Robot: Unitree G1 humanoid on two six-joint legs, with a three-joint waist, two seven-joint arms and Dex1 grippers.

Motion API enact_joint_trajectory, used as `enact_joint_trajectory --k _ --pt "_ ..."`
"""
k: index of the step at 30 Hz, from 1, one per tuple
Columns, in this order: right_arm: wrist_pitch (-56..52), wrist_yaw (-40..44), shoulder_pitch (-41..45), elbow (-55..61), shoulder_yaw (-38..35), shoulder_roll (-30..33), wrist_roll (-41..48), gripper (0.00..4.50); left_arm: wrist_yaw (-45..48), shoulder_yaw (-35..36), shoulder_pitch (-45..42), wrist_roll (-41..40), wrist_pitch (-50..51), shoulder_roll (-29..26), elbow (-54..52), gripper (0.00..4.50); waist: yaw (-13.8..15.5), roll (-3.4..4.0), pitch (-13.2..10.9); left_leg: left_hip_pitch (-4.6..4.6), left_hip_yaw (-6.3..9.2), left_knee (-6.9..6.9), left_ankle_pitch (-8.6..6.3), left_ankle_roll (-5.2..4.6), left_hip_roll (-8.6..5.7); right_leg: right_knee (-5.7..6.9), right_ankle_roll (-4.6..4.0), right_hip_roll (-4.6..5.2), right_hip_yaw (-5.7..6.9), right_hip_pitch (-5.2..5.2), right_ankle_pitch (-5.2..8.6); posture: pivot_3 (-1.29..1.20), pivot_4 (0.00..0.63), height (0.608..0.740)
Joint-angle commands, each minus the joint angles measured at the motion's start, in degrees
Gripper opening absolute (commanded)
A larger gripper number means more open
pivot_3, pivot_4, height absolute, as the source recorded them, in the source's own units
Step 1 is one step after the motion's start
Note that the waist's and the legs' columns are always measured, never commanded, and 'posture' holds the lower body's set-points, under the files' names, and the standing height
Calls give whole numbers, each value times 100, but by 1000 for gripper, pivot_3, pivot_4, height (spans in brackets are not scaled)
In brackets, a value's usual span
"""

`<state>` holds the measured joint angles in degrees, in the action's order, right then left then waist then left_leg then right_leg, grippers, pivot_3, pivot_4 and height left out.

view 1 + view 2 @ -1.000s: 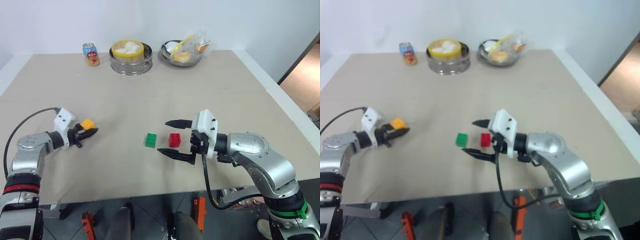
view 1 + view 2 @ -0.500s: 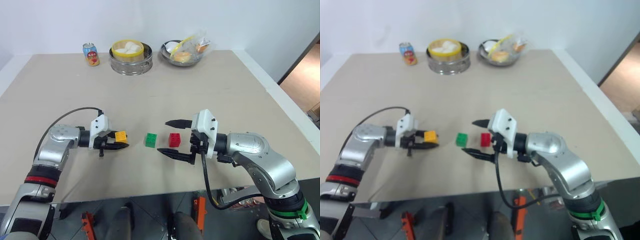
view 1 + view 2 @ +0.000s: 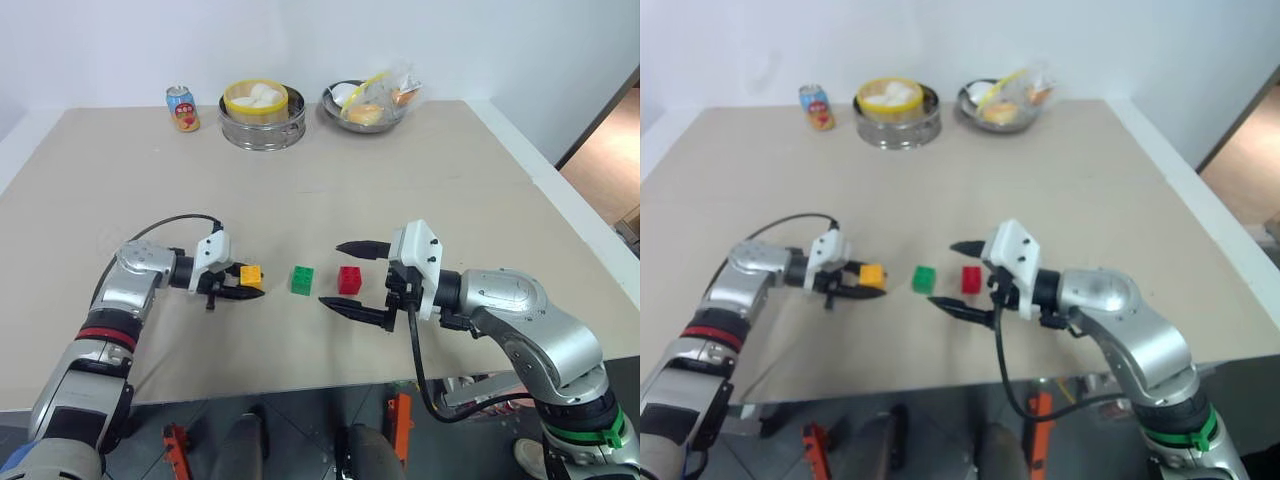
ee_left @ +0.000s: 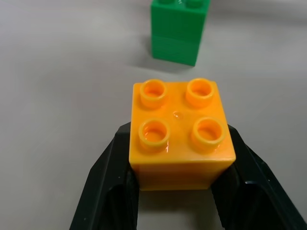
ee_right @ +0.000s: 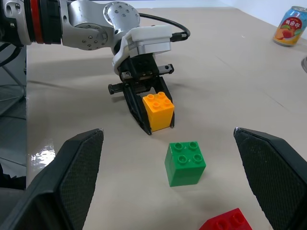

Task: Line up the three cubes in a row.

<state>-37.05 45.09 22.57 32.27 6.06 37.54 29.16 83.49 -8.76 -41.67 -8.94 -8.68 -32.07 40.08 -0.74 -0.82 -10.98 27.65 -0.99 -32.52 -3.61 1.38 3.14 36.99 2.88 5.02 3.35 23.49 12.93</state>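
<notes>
Nearest the robot, the right hand (image 3: 352, 277) hangs low over the bench (image 3: 420, 180) with its two black fingers spread wide, one on either side of the red cube (image 3: 350, 280) without touching it. Just beside the red cube sits the green cube (image 3: 302, 280), studs up, flat on the bench, the two roughly level with each other. Next along, the left hand (image 3: 243, 284) is pinching the yellow-orange cube (image 3: 250, 274) between its fingers (image 4: 108, 177), studs upward, close to the green one but with a gap between them; whether the cube's base rests on the bench or sits just above it I cannot tell. The row looks nearly made, with only this last cube left to settle and release. The risk is in the letting go: if the fingers part unevenly or drag, they could twist the light cube out of line, and a push too far toward the green cube would knock it into the red and spoil the spacing. The wide right hand so near the red cube could also nudge it when it pulls away. Far across the bench stand a drink can (image 3: 182, 108), a steamer basket (image 3: 261, 118) and a metal bowl of food (image 3: 367, 105), well clear of the work.
</notes>
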Motion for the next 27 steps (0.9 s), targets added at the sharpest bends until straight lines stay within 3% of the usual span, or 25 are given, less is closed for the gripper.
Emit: enact_joint_trajectory --k 1,17,25,27 --pt "-2 -40 -24 276 -214 61 103 4500 107 25 -225 15 -115 50 98 1359 1 0 0 0 0 0 0 0 0 0 0 0 1 0 0 0 150 740" --pt "1 -118 -113 340 -226 79 97 4500 134 -85 -419 325 -431 180 532 1359 0 0 0 0 2 -12 1 -4 0 2 2 -1 1 -7 -3 0 150 740" --pt "-63 -248 -193 334 -313 22 180 4500 179 81 -450 171 -165 30 398 4449 0 -1 0 0 3 -12 -1 -6 1 2 3 -2 1 -6 -3 0 150 740" --pt "-101 -330 -229 347 -383 -15 228 4500 160 216 -345 2 96 -80 88 4449 -2 -1 0 0 3 -12 0 -10 2 2 3 -3 1 -6 -3 0 150 740"
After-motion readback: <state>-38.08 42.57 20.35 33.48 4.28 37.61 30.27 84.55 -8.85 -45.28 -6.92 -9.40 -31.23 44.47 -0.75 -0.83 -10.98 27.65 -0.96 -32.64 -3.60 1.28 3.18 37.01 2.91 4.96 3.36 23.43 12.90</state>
